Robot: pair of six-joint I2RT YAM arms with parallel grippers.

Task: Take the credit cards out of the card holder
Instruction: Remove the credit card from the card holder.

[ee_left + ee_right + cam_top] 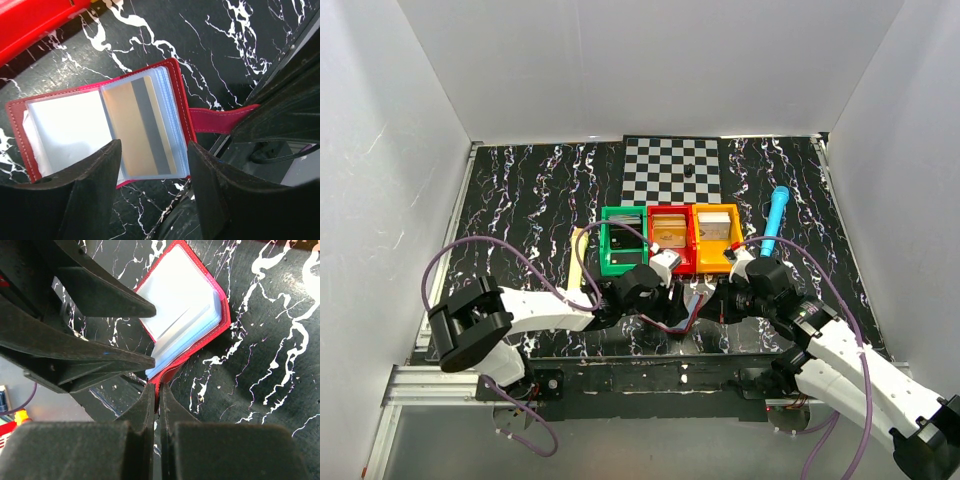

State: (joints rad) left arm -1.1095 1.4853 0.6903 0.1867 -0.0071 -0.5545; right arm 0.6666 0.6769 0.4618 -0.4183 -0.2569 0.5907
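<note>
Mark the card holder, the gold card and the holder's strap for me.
Card holder point(65, 130): left wrist view, on its pale left-hand sleeve.
Gold card point(121, 135): left wrist view, on the gold face left of the grey stripe.
Strap point(215, 120): left wrist view, midway along the red tab.

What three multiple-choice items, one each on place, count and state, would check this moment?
1. Where does the card holder lie?
A) on the checkerboard
B) on the marbled table
C) on top of a blue tube

2. How many plastic bins stand in a row?
A) two
B) three
C) five

3. What is the right gripper doing?
A) hanging wide open
B) gripping a blue tube
C) clamped on the holder's red strap

Key:
1 B, the left wrist view shows it lying open on black marble.
2 B, green, red and orange stand side by side.
3 C, its fingers are pressed together with the strap between them.
</note>
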